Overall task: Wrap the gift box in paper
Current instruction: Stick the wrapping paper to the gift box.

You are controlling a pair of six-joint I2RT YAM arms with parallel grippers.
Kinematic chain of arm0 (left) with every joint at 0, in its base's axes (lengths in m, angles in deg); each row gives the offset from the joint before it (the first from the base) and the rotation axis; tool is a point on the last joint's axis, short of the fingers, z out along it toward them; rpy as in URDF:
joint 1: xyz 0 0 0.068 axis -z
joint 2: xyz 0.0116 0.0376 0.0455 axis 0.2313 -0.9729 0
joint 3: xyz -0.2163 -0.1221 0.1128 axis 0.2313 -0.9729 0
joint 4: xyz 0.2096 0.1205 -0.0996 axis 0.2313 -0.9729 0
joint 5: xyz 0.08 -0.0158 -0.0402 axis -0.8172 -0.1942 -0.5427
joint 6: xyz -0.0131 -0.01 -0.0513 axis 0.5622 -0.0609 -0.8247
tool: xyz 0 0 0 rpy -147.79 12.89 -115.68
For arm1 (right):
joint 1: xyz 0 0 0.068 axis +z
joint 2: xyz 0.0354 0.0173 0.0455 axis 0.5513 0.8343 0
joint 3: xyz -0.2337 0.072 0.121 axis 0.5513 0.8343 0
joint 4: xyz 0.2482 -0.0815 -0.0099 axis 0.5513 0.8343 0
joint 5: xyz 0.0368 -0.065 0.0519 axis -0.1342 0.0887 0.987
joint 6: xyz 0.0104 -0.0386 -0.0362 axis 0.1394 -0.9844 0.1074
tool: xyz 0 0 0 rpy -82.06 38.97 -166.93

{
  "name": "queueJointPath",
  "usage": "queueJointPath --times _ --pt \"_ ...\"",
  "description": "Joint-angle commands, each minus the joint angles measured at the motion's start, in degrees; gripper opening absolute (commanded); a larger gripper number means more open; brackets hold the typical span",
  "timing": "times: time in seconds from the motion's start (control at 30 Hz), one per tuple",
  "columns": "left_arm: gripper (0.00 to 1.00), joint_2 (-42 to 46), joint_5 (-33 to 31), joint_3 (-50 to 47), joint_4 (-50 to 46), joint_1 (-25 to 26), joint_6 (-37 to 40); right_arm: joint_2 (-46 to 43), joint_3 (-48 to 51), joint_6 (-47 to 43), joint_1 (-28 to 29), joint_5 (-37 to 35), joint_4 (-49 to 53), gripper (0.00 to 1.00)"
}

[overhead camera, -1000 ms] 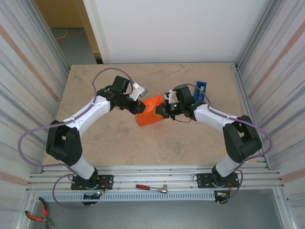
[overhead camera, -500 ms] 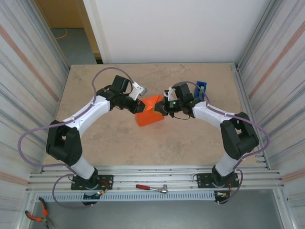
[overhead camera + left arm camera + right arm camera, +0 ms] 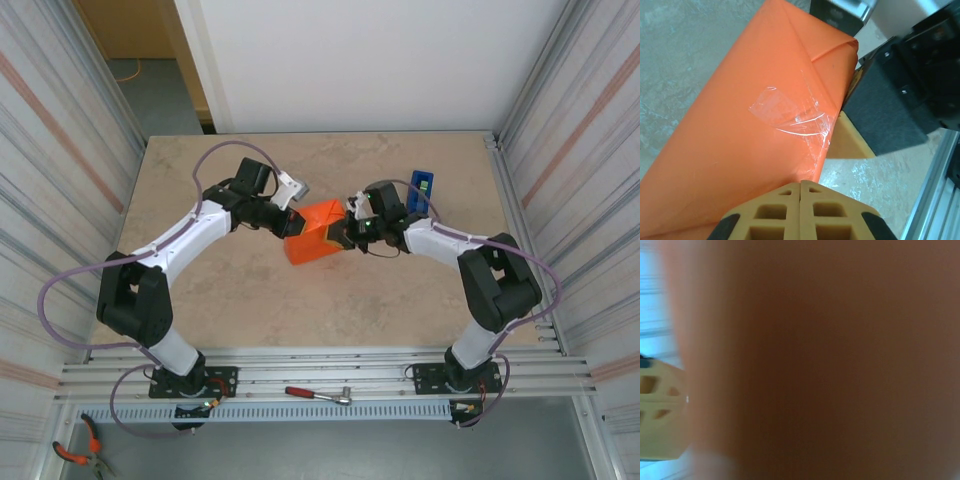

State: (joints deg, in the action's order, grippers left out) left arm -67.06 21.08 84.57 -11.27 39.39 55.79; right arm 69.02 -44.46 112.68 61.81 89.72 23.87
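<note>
Mid-table (image 3: 250, 300), the paper (image 3: 316, 232) sits folded into a box-shaped parcel, its contents fully covered. The left gripper (image 3: 290, 226) noses its left side and the right gripper (image 3: 345, 235) its right, the blue tape dispenser (image 3: 421, 190) just behind. The left wrist view adds a diagonal fold under crinkled clear tape (image 3: 790, 112), with the left fingers (image 3: 785, 210) clenched together, grasping the paper's edge. The right wrist view is an orange blur (far too close). The right jaws are closed too.
</note>
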Motion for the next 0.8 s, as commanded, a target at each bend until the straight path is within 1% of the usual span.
queueJointPath --times 0.0,0.1,0.23,0.33,0.37,0.43,0.5,0.57,0.63,0.77 --pt "0.0 -2.0 -0.9 -1.0 -4.2 0.9 1.1 -4.5 3.0 -1.0 -1.5 -1.6 2.2 0.0" --pt "0.0 -1.2 0.4 0.3 -4.4 0.9 0.8 -7.7 2.8 -2.2 -2.2 -2.0 5.1 0.0" --pt "0.0 0.2 1.6 2.2 -3.6 0.9 -0.5 -10.9 -0.8 -4.4 -2.2 -3.6 10.0 0.0" --pt "0.0 0.9 2.5 4.2 -3.2 0.9 -1.6 -11.2 -4.7 -4.8 -2.1 -4.1 11.7 0.0" --pt "0.02 1.2 2.7 4.8 -2.9 0.9 -2.0 -10.8 -5.9 -4.9 -2.0 -4.2 12.0 0.0" --pt "0.09 2.1 2.6 5.2 -1.4 0.8 -3.5 -9.3 -9.0 -5.0 -1.7 -4.1 12.5 0.0" --pt "0.19 3.6 2.1 5.0 0.3 0.8 -5.0 -7.5 -11.6 -5.2 -1.0 -3.9 12.8 0.0" --pt "0.25 5.2 0.7 3.9 2.4 0.7 -6.3 -5.3 -14.2 -5.3 -0.4 -3.8 13.0 0.0" --pt "0.34 7.3 -1.5 1.7 5.3 0.5 -7.8 -3.2 -16.7 -5.1 0.4 -4.1 13.1 0.0" --pt "0.61 11.8 -6.0 -5.1 12.4 -1.3 -12.3 1.4 -21.6 -4.9 1.6 -4.2 13.8 0.0"
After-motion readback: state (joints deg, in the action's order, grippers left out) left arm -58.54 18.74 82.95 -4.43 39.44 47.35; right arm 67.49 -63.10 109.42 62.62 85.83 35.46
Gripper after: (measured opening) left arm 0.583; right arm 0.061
